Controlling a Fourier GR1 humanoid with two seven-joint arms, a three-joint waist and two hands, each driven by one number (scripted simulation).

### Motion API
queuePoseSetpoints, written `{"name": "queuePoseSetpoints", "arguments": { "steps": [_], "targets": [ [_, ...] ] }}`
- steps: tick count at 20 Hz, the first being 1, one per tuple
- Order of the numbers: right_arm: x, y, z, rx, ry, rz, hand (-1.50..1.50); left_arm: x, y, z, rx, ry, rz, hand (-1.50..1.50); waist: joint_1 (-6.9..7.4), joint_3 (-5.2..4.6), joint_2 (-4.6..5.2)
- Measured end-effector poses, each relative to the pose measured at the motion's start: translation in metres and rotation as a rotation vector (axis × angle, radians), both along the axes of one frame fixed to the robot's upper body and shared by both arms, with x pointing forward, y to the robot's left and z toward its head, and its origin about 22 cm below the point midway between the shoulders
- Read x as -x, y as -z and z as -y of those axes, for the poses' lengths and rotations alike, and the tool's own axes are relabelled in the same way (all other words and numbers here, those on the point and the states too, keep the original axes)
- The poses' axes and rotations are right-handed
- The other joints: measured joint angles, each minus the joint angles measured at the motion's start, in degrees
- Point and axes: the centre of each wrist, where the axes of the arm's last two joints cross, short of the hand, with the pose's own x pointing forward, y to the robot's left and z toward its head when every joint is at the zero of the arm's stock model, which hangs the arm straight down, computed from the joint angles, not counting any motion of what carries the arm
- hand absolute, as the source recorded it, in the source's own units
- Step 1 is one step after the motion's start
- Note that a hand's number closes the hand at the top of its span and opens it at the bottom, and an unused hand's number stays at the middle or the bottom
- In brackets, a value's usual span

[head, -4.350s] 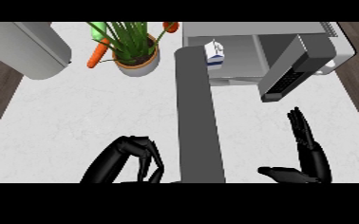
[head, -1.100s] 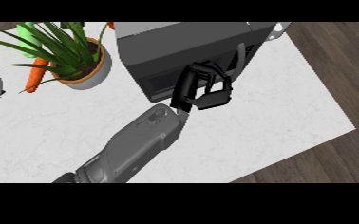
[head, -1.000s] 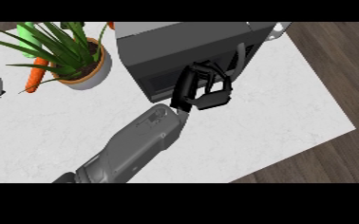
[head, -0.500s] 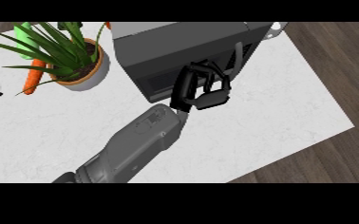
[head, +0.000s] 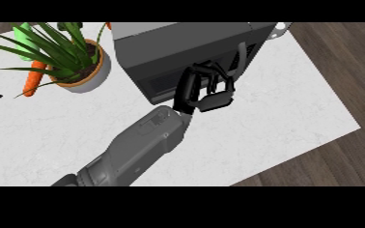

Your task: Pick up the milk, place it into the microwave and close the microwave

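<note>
The grey microwave (head: 187, 43) stands at the back of the white counter with its dark door (head: 160, 82) closed against its front. The door's handle (head: 239, 60) shows near the right end. My left hand (head: 206, 88) is at the door's front, fingers curled, knuckles against the door and holding nothing. Its grey forearm (head: 143, 145) comes in from the lower left. The milk is not visible. My right hand does not show.
A potted plant (head: 75, 63) stands left of the microwave, with an orange carrot (head: 32, 79) beside it. The counter's right edge (head: 328, 96) runs diagonally, with wooden floor beyond.
Earlier the microwave door stood open with the milk inside and both hands low. Now the door is closed and hides the milk. Over the last second the left hand stayed about where it was.
</note>
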Motion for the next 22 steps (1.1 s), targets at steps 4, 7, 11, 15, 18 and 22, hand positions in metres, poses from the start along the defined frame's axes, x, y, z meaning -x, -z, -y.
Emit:
{"name": "queuePoseSetpoints", "arguments": {
  "steps": [4, 7, 11, 15, 18, 22],
  "targets": [
    [-0.003, -0.007, 0.005, 0.014, 0.009, 0.006, -1.50, 0.000, 0.001, 0.000, 0.005, -0.003, 0.008, 1.50, -0.02, 0.07, 0.05],
    [-0.004, -0.016, 0.012, 0.051, 0.022, 0.012, -1.50, 0.000, 0.001, 0.001, 0.009, -0.007, 0.012, 1.50, -0.14, 0.10, 0.05],
    [-0.006, -0.027, 0.019, 0.087, 0.036, 0.024, -1.50, 0.000, 0.001, 0.001, 0.015, -0.005, 0.015, 1.50, -0.07, 0.14, 0.10],
    [-0.009, -0.032, 0.025, 0.096, 0.043, 0.028, -1.50, 0.000, 0.001, 0.002, 0.020, -0.004, 0.026, 1.50, -0.02, 0.20, 0.25],
    [-0.011, -0.032, 0.029, 0.081, 0.036, 0.021, -1.50, 0.000, 0.001, 0.003, 0.026, -0.001, 0.027, 1.50, 0.10, 0.26, 0.33],
    [-0.014, -0.030, 0.035, 0.047, 0.032, 0.013, -1.50, 0.000, 0.001, 0.004, 0.029, -0.002, 0.036, 1.50, 0.15, 0.37, 0.49]
  ]
}}
